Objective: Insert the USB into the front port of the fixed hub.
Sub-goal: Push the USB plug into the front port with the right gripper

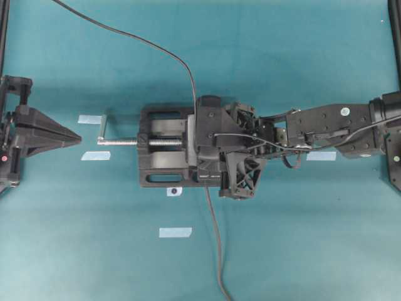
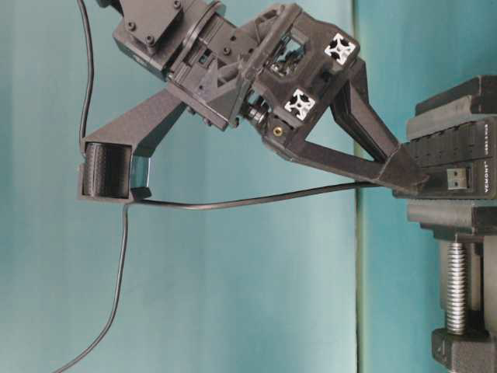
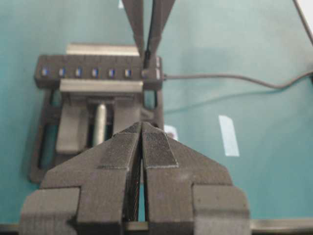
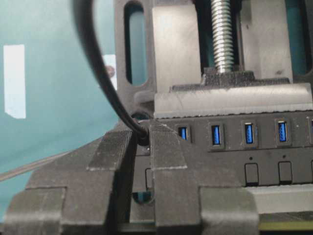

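left gripper parked closed at the side; right gripper reaches in, fingers pinched together

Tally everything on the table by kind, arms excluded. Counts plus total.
tape strips: 4
cables (USB cable, hub cord): 2
vise: 1
USB hub: 1
white dot sticker: 1
Total: 9

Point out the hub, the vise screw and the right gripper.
hub [image 4: 254,147]: right wrist view, on its black top face beside the blue ports.
vise screw [image 1: 164,142]: overhead view, on the threaded silver rod.
right gripper [image 4: 142,147]: right wrist view, midway between the fingertips, which pinch the cable.
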Motion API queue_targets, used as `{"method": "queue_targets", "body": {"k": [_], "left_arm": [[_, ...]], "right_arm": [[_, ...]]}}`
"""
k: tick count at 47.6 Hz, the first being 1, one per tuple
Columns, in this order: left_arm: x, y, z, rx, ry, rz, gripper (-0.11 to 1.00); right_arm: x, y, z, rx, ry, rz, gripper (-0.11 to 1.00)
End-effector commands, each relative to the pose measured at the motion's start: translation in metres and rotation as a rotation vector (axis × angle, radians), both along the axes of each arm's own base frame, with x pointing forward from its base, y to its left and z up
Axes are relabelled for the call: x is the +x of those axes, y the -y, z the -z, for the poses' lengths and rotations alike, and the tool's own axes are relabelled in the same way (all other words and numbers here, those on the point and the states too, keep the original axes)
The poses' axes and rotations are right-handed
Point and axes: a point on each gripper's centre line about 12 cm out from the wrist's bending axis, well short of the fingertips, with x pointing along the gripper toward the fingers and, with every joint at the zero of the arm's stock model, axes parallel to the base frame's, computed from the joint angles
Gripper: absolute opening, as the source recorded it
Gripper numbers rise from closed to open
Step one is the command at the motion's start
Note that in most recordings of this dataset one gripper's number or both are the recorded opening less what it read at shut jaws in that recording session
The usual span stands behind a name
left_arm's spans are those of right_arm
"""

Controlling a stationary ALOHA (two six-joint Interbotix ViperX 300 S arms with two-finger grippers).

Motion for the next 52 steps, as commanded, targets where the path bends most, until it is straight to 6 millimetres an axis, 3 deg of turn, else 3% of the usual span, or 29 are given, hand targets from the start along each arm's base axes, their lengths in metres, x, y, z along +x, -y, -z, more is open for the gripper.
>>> {"method": "queue_targets", "body": {"k": [1,52], "left_arm": [[0.002,0.000,-0.007,-0.002,0.031,-0.001,0.00],[0.003,0.000,-0.008,-0.003,0.040,-0.001,0.00]], "right_arm": [[0.005,-0.002,-0.011,0.007,0.037,0.002,0.05],[-0.004,-0.003,0.030,0.009,-0.074,0.007,0.05]]}}
